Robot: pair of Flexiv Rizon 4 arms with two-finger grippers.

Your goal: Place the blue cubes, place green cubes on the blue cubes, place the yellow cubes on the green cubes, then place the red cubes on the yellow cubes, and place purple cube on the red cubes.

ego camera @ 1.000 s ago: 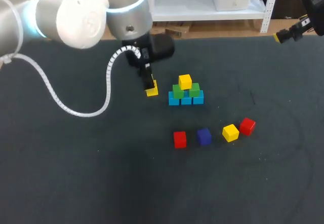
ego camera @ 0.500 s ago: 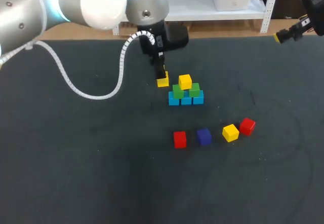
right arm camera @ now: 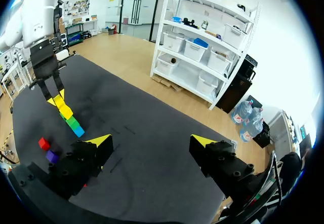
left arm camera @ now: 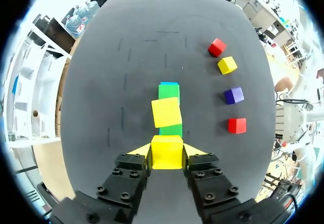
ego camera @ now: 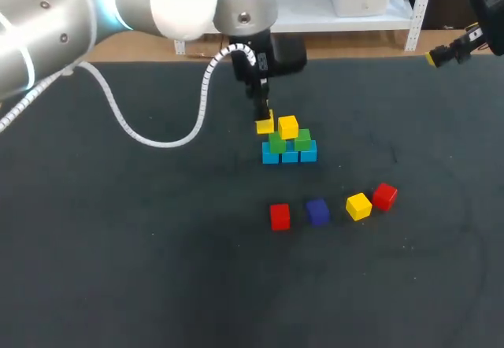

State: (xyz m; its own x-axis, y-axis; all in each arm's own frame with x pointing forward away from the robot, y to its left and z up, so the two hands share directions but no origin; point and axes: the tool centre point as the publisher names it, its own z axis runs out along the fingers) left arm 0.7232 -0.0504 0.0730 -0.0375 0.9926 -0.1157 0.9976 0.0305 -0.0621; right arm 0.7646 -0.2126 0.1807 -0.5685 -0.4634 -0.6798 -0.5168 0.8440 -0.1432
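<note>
Grips a small yellow cube (left arm camera: pixel 167 154) in the left gripper (left arm camera: pixel 167 151), poised beside the seated yellow cube (ego camera: pixel 288 127) above the green cubes (ego camera: pixel 277 142) for stacking; leaves the right gripper (right arm camera: pixel 152 142) agape, parked well apart.

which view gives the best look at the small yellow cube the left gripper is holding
The left wrist view: the small yellow cube sits large, unobstructed between the left gripper's fingers. The head view shows the cube small, beside the cube stack. The right wrist view shows only a distant yellow speck.
</note>
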